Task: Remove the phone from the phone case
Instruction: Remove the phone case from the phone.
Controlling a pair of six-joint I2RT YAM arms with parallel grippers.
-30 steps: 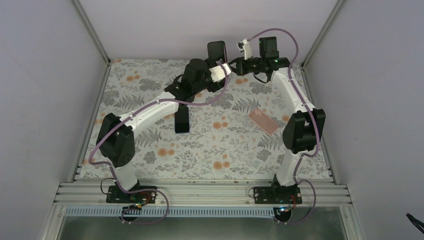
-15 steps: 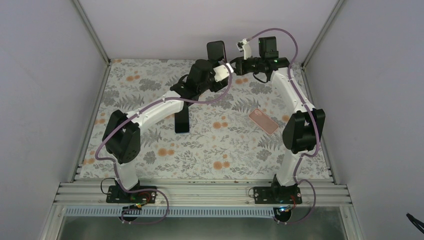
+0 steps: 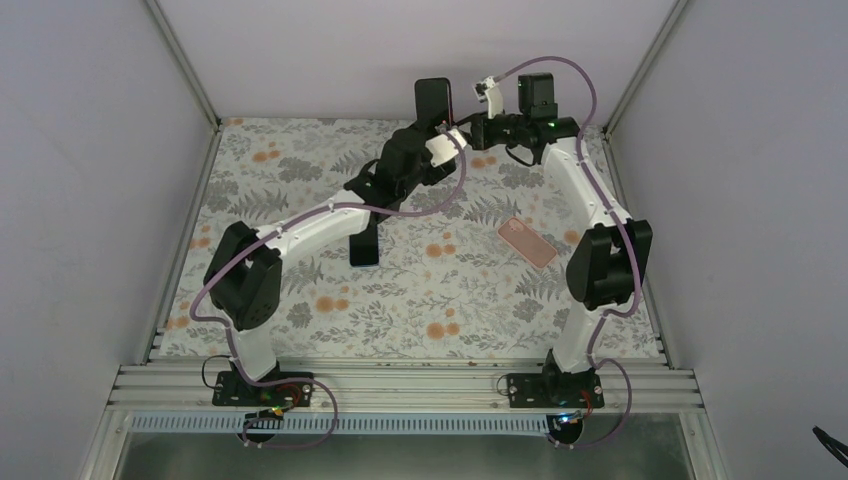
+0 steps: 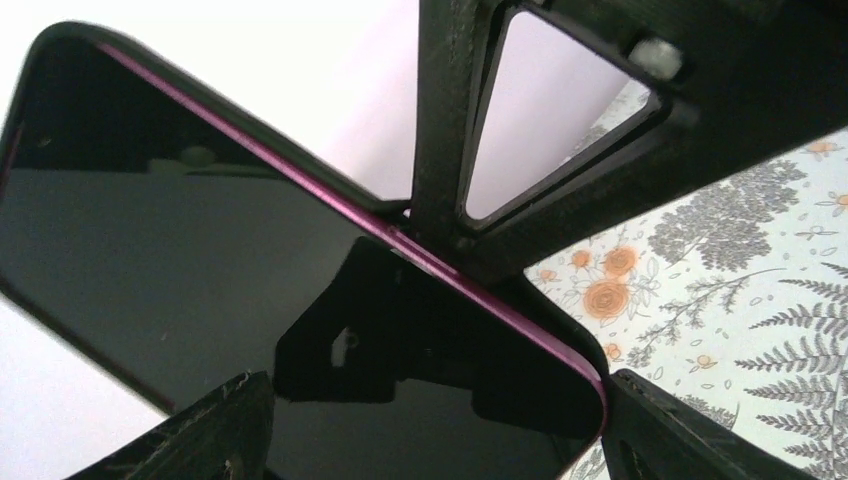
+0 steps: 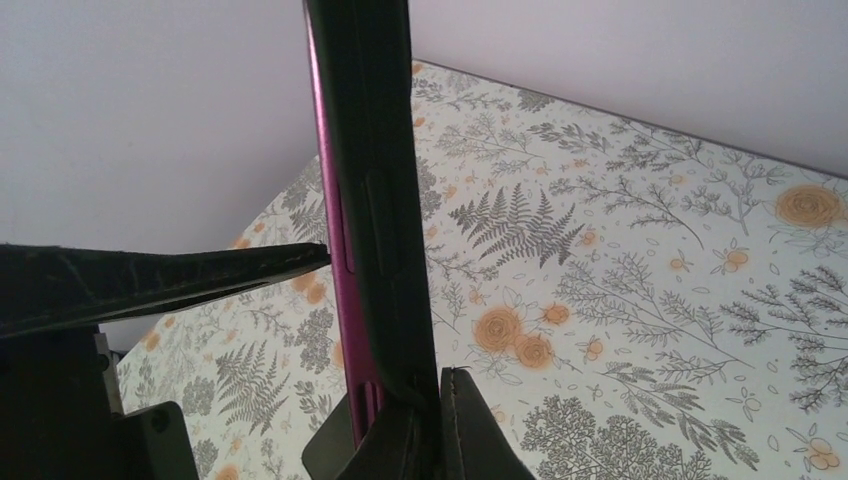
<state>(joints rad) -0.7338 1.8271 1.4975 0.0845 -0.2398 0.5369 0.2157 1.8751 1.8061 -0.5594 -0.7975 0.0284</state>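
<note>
Top view: phone, in its case, stands upright over the far edge of the tabletop.
Left wrist: left gripper spread wide, fingers either side of the dark screen; contact unclear.
Right wrist: right gripper clamped on the phone's lower end, magenta edge showing.

The tabletop, covered in a grey-fern and orange-flower print, carries a pink flat rounded rectangle right of centre and a black flat rectangle well to its left.

White arm links, black joints, purple cables
</note>
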